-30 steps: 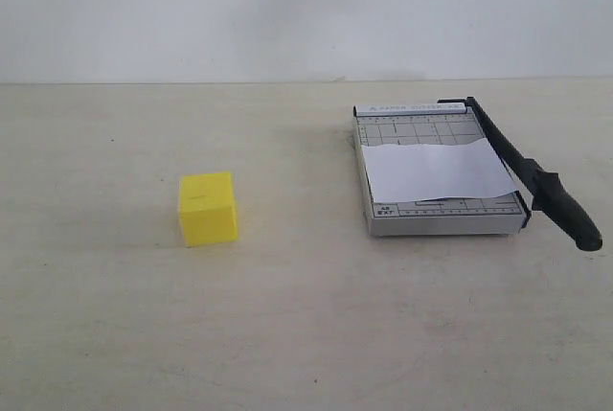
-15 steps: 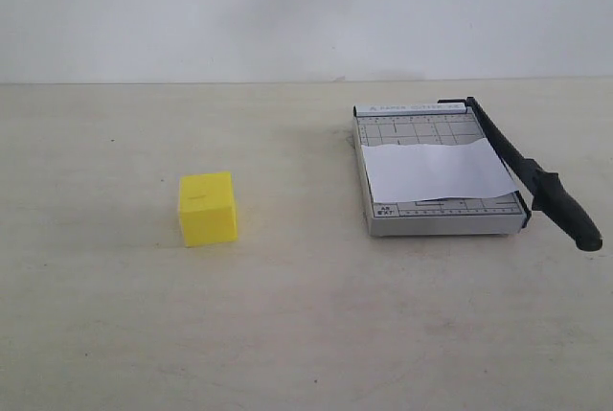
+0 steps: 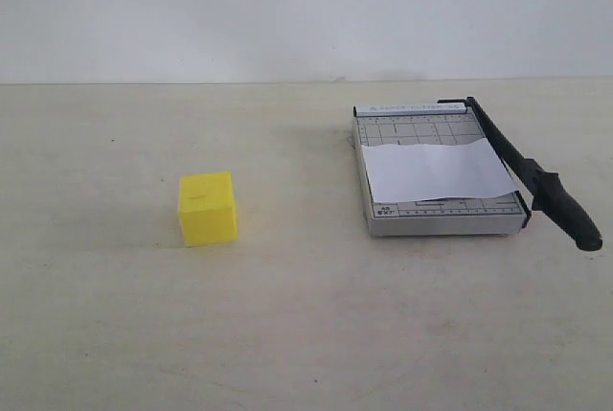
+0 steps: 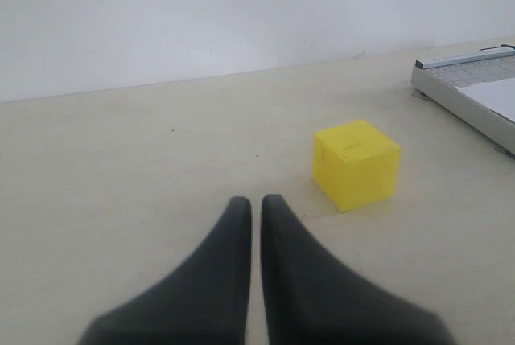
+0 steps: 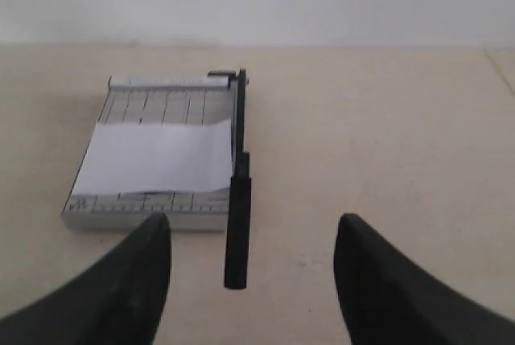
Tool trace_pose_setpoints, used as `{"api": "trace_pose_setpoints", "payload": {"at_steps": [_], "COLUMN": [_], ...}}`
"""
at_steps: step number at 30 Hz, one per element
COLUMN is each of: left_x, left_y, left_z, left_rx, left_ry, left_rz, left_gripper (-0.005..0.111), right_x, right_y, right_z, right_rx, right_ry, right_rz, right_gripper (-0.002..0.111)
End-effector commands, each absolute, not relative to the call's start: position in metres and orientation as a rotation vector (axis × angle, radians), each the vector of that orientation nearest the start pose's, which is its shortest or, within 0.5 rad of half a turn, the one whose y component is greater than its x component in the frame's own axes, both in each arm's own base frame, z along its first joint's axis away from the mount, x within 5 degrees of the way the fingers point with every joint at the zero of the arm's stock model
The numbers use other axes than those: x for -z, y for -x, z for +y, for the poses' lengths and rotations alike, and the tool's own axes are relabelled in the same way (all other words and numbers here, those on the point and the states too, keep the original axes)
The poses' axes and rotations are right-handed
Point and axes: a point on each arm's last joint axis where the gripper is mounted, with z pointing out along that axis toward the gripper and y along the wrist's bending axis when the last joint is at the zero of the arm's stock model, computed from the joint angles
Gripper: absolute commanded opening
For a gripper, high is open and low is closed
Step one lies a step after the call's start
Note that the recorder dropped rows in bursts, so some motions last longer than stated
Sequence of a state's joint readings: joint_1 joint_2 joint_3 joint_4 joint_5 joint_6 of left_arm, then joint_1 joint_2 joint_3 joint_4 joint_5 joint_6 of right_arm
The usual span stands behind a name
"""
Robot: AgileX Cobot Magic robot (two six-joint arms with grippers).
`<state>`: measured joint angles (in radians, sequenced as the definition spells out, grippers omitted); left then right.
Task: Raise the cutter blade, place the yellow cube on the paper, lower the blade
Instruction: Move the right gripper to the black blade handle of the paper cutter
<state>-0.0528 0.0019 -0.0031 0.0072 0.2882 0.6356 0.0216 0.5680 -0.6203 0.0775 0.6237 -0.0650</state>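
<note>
From outside, the cube sits on the table, left of the middle, resting flat with a small slot mark on its top face. Well apart from it, to the right, stands the cutter. The paper lies across its base, covering the middle and leaving a gridded strip bare at the back and a ruler strip bare at the front. The blade lies down along the cutter's right edge, its black handle jutting out past the front corner.

From my left wrist, my left gripper is closed, its two dark fingers pressed almost together with only a thin slit between them and nothing held. It hangs over bare table. The cube is ahead and off to one side, near but not touching. Beyond it I see a corner of the cutter and an edge of the paper.

From my right wrist, my right gripper stands wide open and empty. The blade's handle points toward the gap between my fingers, closer to one finger than the other, with no contact. Past it the paper lies flat on the cutter.
</note>
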Motion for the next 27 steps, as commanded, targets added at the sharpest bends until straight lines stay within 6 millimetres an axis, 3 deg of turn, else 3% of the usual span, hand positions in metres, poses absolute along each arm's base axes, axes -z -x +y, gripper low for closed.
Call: {"api": "trace_pose_setpoints", "payload": {"at_steps": [1,6,10,12,15,27], "left_x": [-0.187,-0.187,-0.187,-0.187,-0.187,-0.187], "left_y": [-0.055,-0.055,-0.055,-0.055,-0.055,-0.055], "left_z": [-0.003,-0.003,-0.003,-0.003,-0.003,-0.003], "left_rx": [-0.43,-0.43,-0.43,-0.43,-0.43,-0.43], "left_ry": [-0.615,-0.615,-0.615,-0.615,-0.615,-0.615], "left_rz": [1.679,1.679,1.679,1.679,1.679,1.679], "left_gripper": [0.005,0.005,0.005,0.005,0.005,0.005], "right_x": [-0.319,-0.303,-0.29,-0.284,-0.278,-0.254], "right_y": [-0.154,-0.206,-0.232,-0.24,-0.249,-0.263], "right_z": [0.022,0.032,0.033,0.033,0.033,0.033], "right_rx": [-0.132,-0.132,-0.089,-0.077,-0.054,-0.031], "right_ry": [0.233,0.322,0.376,0.409,0.417,0.447], "right_rz": [2.257,2.397,2.477,2.488,2.483,2.572], "right_gripper": [0.058,0.058,0.059,0.064,0.074,0.074]}}
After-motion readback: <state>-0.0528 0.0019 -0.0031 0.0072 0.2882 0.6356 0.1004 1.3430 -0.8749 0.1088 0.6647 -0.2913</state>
